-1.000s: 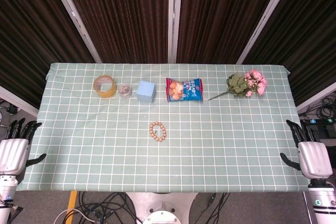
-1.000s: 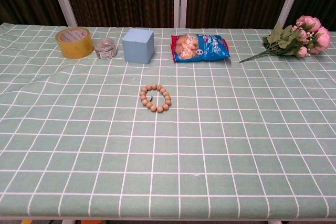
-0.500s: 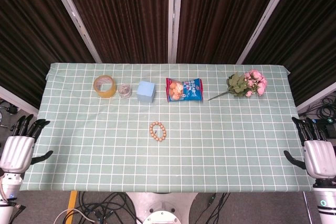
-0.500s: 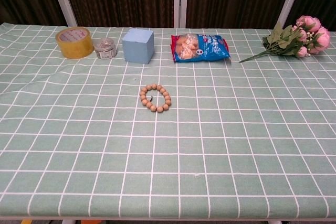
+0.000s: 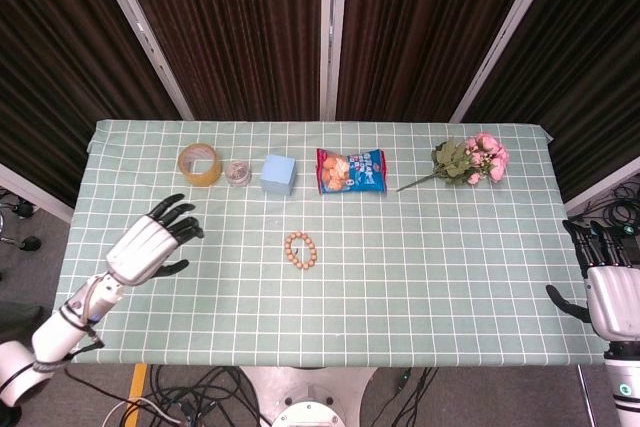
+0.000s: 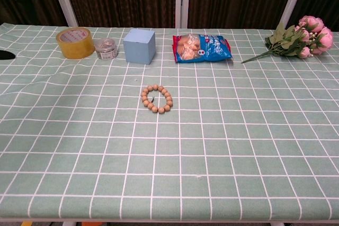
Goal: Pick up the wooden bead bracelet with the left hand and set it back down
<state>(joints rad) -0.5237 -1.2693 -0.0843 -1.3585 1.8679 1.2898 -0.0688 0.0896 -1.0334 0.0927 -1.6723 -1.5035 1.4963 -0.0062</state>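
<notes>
Wooden bead bracelet (image 5: 301, 250) lies flat on the green checked table (image 5: 450, 277), well to the right of the left hand (image 5: 150, 244) and untouched. That hand hovers over the table's left part, empty, its dark fingers (image 5: 178, 219) spread apart. Beyond it along the far side sit a tape roll (image 5: 199, 164), a small tin (image 5: 237, 173) and a blue block (image 5: 278, 174). Off the opposite edge, the right hand (image 5: 611, 292) hangs empty with fingers parted, well apart from the bracelet.
</notes>
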